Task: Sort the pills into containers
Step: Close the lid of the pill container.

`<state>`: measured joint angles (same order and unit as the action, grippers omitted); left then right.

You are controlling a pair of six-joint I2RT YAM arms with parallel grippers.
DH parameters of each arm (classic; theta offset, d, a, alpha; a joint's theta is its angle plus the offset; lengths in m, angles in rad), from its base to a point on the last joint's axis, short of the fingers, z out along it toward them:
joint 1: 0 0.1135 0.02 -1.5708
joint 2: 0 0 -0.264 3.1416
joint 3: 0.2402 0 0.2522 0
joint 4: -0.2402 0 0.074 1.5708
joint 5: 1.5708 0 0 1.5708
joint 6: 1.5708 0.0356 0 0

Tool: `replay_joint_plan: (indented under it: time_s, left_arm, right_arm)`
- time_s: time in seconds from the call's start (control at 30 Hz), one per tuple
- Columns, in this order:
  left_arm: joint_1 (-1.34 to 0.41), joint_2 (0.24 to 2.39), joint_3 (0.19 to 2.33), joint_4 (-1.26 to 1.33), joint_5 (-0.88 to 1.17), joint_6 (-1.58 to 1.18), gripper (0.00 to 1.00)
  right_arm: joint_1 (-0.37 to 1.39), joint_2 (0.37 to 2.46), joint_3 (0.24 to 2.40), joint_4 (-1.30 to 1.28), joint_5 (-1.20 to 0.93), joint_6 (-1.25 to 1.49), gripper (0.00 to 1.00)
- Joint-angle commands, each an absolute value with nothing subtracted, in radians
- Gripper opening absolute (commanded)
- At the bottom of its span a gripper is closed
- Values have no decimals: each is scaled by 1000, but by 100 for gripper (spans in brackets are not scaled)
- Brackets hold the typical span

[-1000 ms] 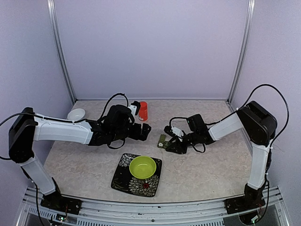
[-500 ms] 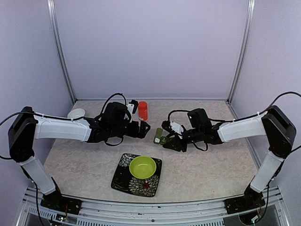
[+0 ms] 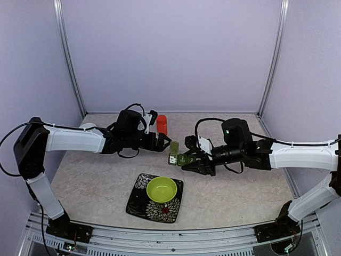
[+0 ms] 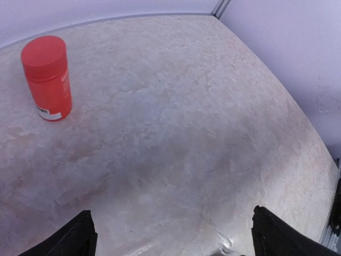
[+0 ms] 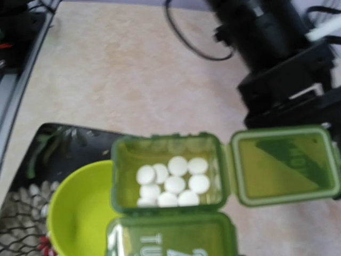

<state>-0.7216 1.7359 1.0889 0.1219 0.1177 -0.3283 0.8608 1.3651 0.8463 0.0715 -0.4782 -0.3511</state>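
Pinching the light, stiff pillbox [image 3: 178, 159] at its closed end, the right gripper [image 3: 190, 162] carries loose white tablets [image 5: 171, 182]; the left gripper [image 4: 176, 241] gapes wide, empty.

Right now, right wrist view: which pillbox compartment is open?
The end compartment of the pillbox, the one holding white pills: its lid is swung out to the right. The neighbouring compartment, marked TU, has its lid shut.

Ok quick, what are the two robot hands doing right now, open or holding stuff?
Left hand: open, holding nothing.
Right hand: shut on the green pillbox, one lid open.
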Motion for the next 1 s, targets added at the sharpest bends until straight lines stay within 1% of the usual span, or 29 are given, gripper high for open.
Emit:
replay_joint_plan:
  time_s: [0.0, 0.17, 0.33, 0.53, 0.8, 0.97]
  left_arm:
    - [-730, 1746, 1119, 159, 287, -281, 99]
    - [-734, 1717, 1099, 189, 382, -257, 98]
    - [-735, 1694, 1074, 230, 506, -256, 93]
    - [-740, 1673, 1071, 213, 556, -260, 86]
    - [-764, 1675, 1078, 178, 573, -255, 84]
    - [-775, 1675, 1076, 159, 574, -254, 81]
  right_arm:
    - [882, 1380, 869, 12, -487, -360, 30]
    - [882, 1405, 858, 29, -492, -357, 30]
    - [884, 1425, 864, 34, -479, -356, 29]
    - [879, 1444, 870, 32, -407, -345, 29]
    - [868, 1463, 898, 17, -314, -320, 29]
    - [861, 1460, 912, 15, -251, -309, 29]
